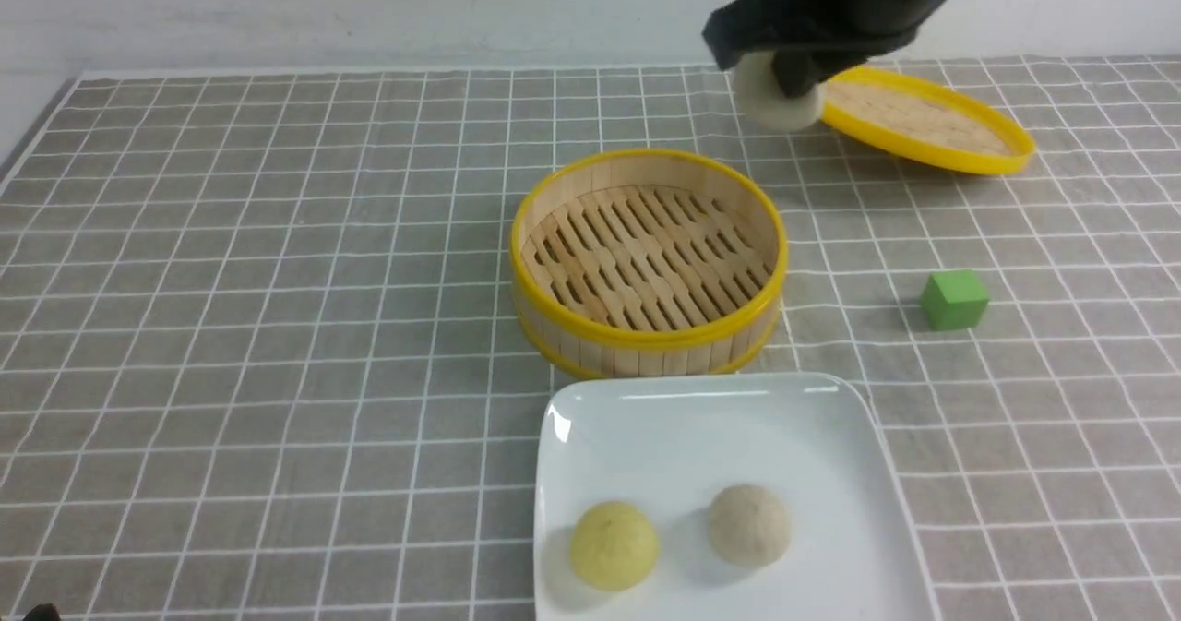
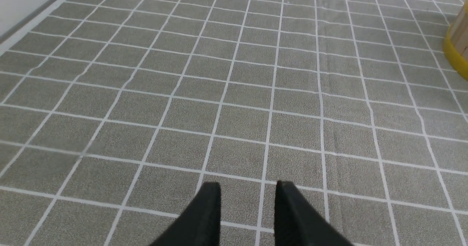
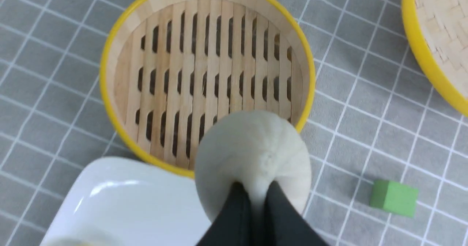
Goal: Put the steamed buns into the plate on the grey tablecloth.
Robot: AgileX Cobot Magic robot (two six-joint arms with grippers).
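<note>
Above the grey tablecloth [image 1: 304, 326], the right fingers [image 3: 257, 191] pinch a pale steamed bun [image 3: 252, 147], nearly closed; on the plate [image 1: 701, 446] sit a beige bun [image 1: 749, 525] and a yellow one [image 1: 614, 545]. The left fingers [image 2: 248, 205] stand apart, gripping nothing.

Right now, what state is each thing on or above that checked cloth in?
Right tool: closed on a white bun
White bun: held in the air, squeezed
Left tool: open, nothing between its tips
Steamer: lid off, empty
Lid: off the steamer
Plate: holding two buns, one yellow, one beige
Green cube: on the cloth
</note>
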